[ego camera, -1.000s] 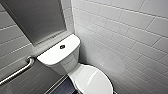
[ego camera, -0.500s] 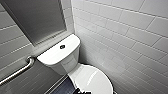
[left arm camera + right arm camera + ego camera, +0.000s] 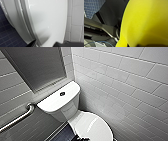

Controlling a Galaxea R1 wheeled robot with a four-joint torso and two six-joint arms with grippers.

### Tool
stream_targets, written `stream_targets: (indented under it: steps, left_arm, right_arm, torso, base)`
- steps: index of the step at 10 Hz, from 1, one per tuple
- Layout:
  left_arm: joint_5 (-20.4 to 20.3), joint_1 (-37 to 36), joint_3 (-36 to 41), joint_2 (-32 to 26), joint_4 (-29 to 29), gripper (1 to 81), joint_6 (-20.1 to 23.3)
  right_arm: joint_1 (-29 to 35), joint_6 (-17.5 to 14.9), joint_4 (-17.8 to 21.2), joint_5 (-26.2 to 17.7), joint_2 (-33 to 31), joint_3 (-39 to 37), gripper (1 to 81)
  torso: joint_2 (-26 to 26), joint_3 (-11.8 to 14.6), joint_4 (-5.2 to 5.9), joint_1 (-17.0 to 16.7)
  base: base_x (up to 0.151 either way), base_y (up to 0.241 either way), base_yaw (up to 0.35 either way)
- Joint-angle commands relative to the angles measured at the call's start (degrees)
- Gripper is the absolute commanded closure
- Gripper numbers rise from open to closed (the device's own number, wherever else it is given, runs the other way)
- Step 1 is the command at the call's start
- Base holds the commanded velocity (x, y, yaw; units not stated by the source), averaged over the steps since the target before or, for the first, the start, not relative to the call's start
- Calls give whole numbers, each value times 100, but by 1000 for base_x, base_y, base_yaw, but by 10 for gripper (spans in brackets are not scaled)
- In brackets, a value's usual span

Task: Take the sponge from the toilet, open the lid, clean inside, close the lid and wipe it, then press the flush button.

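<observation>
- Nothing has shifted since a second ago: glossy white ceramic toilet (image 3: 62, 100), smooth oval lid (image 3: 95, 127) down.
- Left end effector (image 3: 48, 44) fingers apart at the lid's rim.
- Right end effector (image 3: 149, 45) clamped on rounded bright-yellow sponge (image 3: 146, 22).

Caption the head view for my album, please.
White toilet, lid shut, against a tiled wall, metal grab bar alongside.

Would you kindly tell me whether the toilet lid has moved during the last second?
No. The lid lies closed, in the same place below the tank as before.
</observation>
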Motion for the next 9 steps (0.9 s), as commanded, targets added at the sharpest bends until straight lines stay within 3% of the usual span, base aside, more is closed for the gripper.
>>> stream_targets:
  steps: [1,9]
  left_arm:
    - [280,-486,-64,97,-19,10,-3]
    - [219,-495,-477,397,-19,10,-73]
  right_arm:
    - [-62,-18,-115,-594,-150,101,811]
    - [-62,-9,-115,-647,-167,171,811]
  torso:
    - [0,0,0,0]
    - [0,0,0,0]
  base:
    - [0,0,0]
    - [0,0,0]
